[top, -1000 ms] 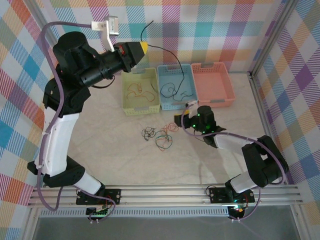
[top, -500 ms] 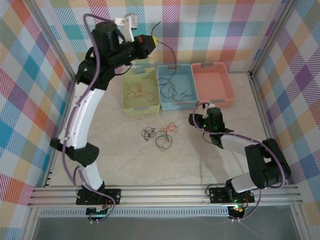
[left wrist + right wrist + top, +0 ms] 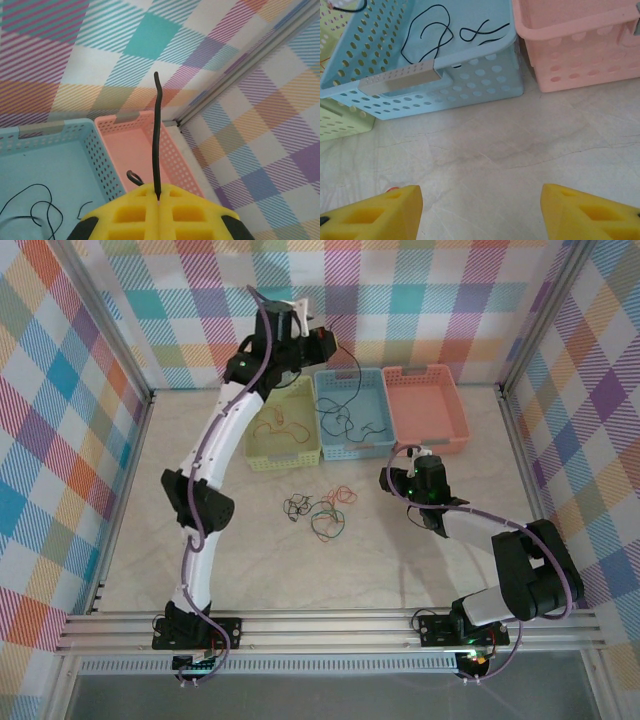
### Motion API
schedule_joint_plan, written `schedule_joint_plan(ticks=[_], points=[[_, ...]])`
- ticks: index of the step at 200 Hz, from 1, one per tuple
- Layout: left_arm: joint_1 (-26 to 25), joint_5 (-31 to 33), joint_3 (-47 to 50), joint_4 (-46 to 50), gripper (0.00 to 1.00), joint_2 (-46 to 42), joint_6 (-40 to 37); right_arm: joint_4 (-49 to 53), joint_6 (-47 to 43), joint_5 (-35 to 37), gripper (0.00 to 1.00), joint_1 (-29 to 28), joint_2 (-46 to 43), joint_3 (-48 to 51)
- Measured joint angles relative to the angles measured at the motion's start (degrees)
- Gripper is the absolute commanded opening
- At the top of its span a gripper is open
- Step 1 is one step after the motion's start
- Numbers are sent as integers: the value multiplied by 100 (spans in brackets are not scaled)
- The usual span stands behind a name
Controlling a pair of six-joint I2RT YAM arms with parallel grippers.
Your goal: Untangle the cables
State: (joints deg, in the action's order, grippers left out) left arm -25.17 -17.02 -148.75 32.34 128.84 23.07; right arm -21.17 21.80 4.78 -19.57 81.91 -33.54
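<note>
The left end effector (image 3: 158, 199) is pinching a black cable (image 3: 156, 140) between its closed yellow fingers, high over the blue basket (image 3: 102, 150) and next to the yellow basket. The cable is trailing down into the blue basket, where more black strands are lying. An orange cable (image 3: 278, 423) is resting in the yellow basket (image 3: 262, 458). A tangle (image 3: 320, 512) of cables is sitting on the desk (image 3: 250, 560) in front of the baskets. The right end effector (image 3: 480, 202) is hovering low over the desk, to the right of the tangle, with its fingers apart and gripping nothing.
</note>
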Motion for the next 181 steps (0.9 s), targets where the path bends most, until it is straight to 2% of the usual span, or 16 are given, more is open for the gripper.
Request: schedule_joint_plan(ticks=[31,135,144,158,181], points=[[9,-44,-566,28,0,758,-22,33,0,-4,64,0,0,0],[9,-4,-361,-118,0,1453,-105,116,0,-28,64,0,0,-33],[9,-2,-341,-81,7,1530,-114,118,0,-28,64,0,0,-33],[9,11,-330,2,28,1650,-170,127,2,-28,64,0,0,-33],[-26,17,-297,212,47,1794,-232,138,0,-35,64,0,2,-33]])
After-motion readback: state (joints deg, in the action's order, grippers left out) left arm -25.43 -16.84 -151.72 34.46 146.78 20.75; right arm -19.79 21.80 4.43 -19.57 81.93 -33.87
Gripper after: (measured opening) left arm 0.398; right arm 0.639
